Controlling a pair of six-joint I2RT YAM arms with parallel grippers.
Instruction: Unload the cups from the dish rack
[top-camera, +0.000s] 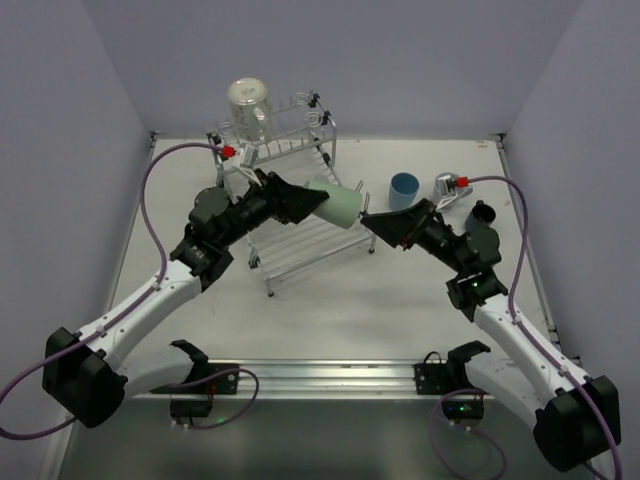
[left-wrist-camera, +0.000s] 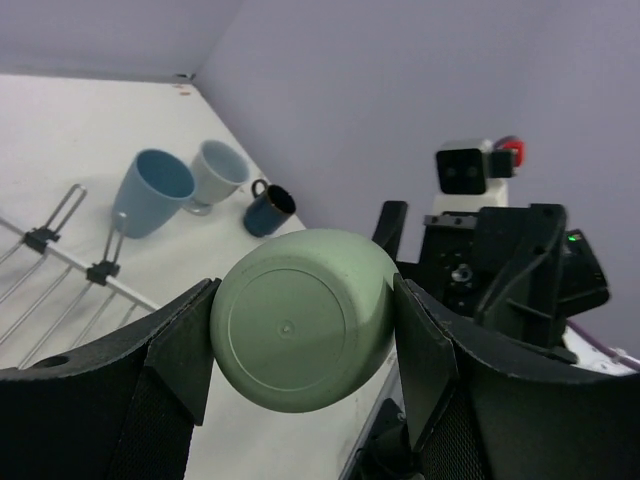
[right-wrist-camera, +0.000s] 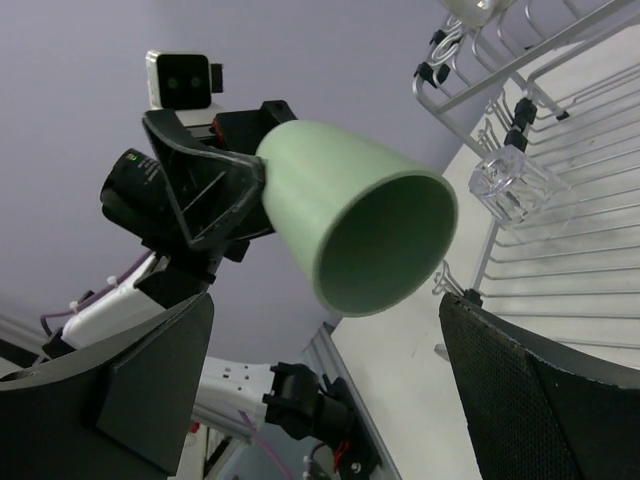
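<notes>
My left gripper (top-camera: 312, 200) is shut on the base end of a pale green tumbler (top-camera: 342, 206), holding it sideways above the dish rack (top-camera: 300, 245). In the left wrist view the tumbler's round bottom (left-wrist-camera: 295, 320) sits pinched between both fingers. Its open mouth (right-wrist-camera: 385, 245) faces my right gripper (top-camera: 368, 222), which is open just in front of the rim, its fingers apart from it. A clear glass (top-camera: 247, 100) stands upside down at the rack's raised back. On the table to the right are a light blue tumbler (top-camera: 404, 190), a pale grey mug (top-camera: 452, 186) and a dark blue mug (top-camera: 483, 213).
The rack's sloping rods (right-wrist-camera: 570, 230) run under and behind the tumbler. The three set-down cups cluster near the back right wall. A metal rail (top-camera: 320, 375) runs along the near edge between the arm bases. Walls close in on three sides.
</notes>
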